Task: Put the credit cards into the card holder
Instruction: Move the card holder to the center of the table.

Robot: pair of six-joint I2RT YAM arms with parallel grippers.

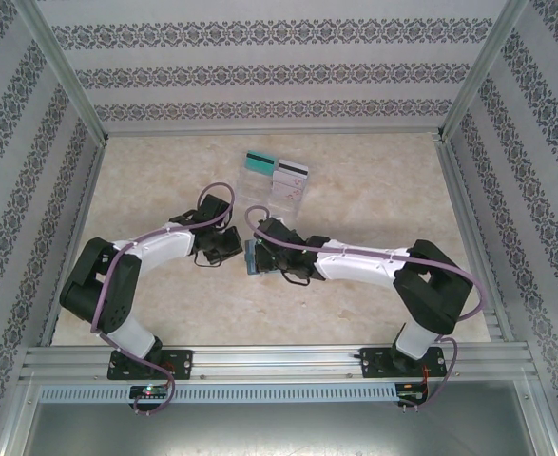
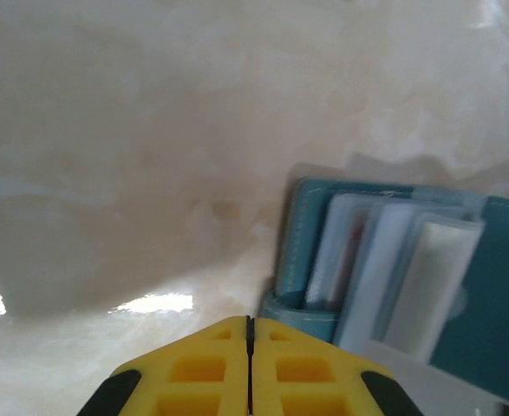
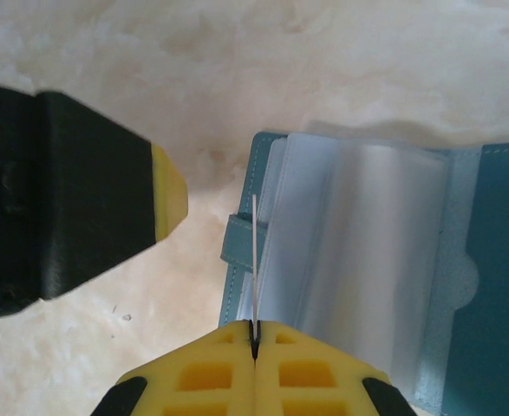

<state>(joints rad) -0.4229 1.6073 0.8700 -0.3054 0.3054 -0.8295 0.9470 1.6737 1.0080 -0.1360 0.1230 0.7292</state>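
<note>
Clamped in right gripper (image 3: 254, 329): thin pale plastic credit card (image 3: 254, 251), edge-on, at clasp edge of open teal folding card holder (image 3: 497, 260); left gripper (image 2: 249, 322) closed, empty, alongside.

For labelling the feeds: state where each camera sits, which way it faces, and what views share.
Top external: above and behind, facing down on the table; left arm and right arm show.
Left wrist: faces down past the shut left gripper to the open card holder.
Right wrist: faces down past the right gripper, shut on a card.
Shared: both wrist views hold the card holder.
</note>
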